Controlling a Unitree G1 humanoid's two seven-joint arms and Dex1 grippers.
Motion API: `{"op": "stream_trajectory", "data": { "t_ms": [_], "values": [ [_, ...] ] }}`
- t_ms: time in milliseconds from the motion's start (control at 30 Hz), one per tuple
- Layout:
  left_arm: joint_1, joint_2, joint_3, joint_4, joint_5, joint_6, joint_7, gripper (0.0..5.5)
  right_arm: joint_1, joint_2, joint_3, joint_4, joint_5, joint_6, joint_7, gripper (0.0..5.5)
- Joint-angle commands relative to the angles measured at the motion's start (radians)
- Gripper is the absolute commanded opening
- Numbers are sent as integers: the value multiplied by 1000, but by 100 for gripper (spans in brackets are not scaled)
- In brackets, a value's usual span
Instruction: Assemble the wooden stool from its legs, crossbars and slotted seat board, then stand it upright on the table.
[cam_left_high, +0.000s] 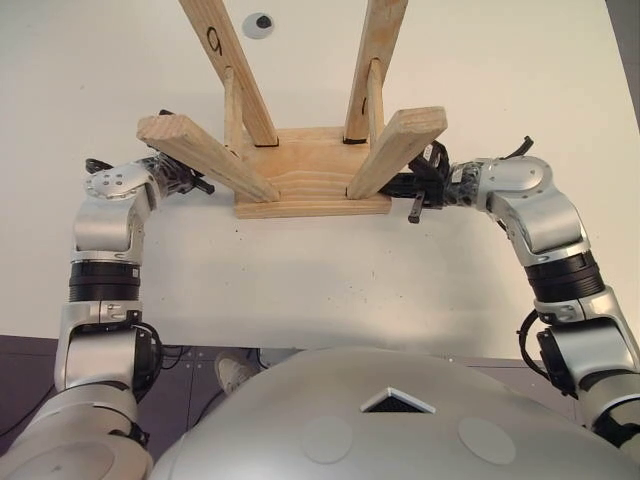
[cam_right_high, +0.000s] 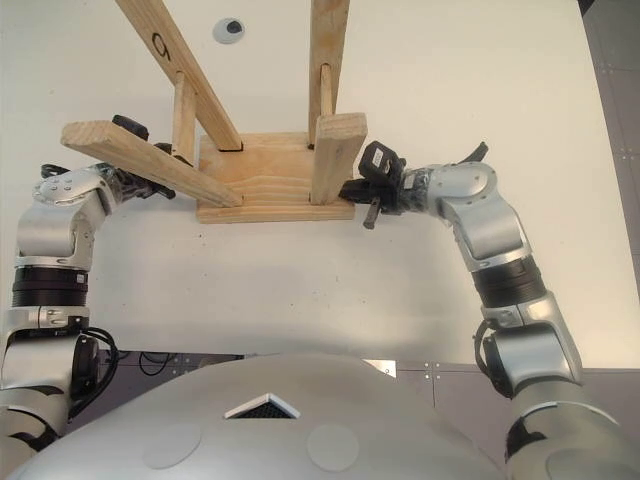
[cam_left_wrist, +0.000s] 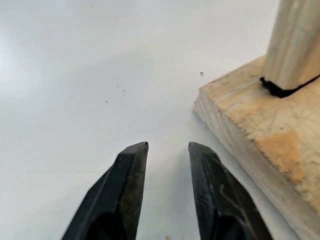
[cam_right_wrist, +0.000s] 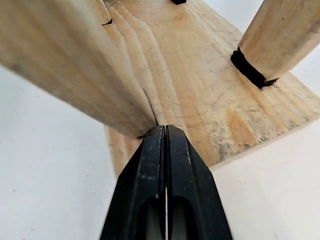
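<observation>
Finding the stool (cam_left_high: 312, 182) legs-up at upper centre, left gripper (cam_left_wrist: 168, 146) narrowly parted and empty, right gripper (cam_right_wrist: 164, 128) closed at a leg (cam_right_wrist: 75, 65) base, we judge flipping it upright comes next.

The far left leg (cam_left_high: 228, 75) and far right leg (cam_left_high: 372, 60) run off the frame's top edge, ends unseen. At upper centre, a small dark round object (cam_left_high: 259, 23) is too small to identify. The seat board (cam_left_wrist: 250, 120) is wholly in the frame at upper centre.
</observation>
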Motion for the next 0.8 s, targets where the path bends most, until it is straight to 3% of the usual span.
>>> {"op": "stream_trajectory", "data": {
  "t_ms": [33,100,367,533,800],
  "values": [
    [7,32,14,-12,8,-17,-28,144,-39,2,-62,100,-17,-35,-51,0],
    [19,54,20,-30,-2,-42,-76,148,-43,-20,-86,140,-9,-59,-39,32],
    [36,219,5,-74,-37,-89,-367,262,-2,-100,-139,123,32,-82,74,166],
    [52,312,-3,-96,-54,-78,-517,343,4,-84,-153,21,116,-2,132,257],
    [136,363,2,-207,-125,-8,-637,346,35,-63,-110,-98,177,91,139,273]
  ]
}}
